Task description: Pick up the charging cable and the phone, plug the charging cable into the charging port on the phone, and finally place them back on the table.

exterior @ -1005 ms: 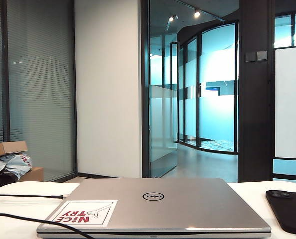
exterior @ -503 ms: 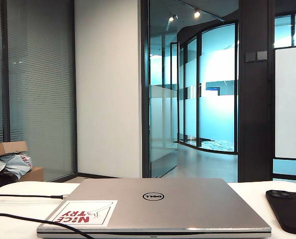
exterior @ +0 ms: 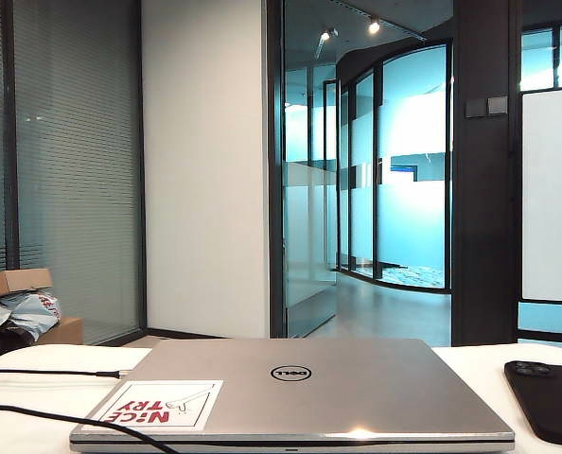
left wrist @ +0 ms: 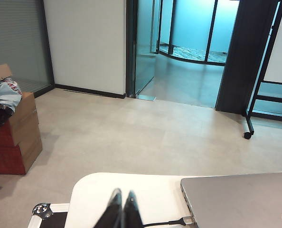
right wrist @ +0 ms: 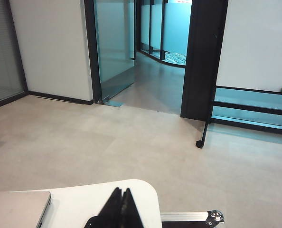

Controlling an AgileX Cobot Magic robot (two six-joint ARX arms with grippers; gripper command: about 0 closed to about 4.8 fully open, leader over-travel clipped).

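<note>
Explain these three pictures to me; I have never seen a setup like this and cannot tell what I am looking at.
This is a two-armed robot at a white table. The wide picture comes from a fixed camera low at the table's edge; neither arm shows in it. The other two come from cameras on the wrists, looking out past each hand. The left hand and the right hand show as dark finger pairs pressed together, shut and holding nothing.

On the table lies a closed silver laptop bearing a sticker. To its right lies the black phone. To its left run two thin black cords; the farther one is the charging cable, its metal plug near the laptop's corner.
</note>
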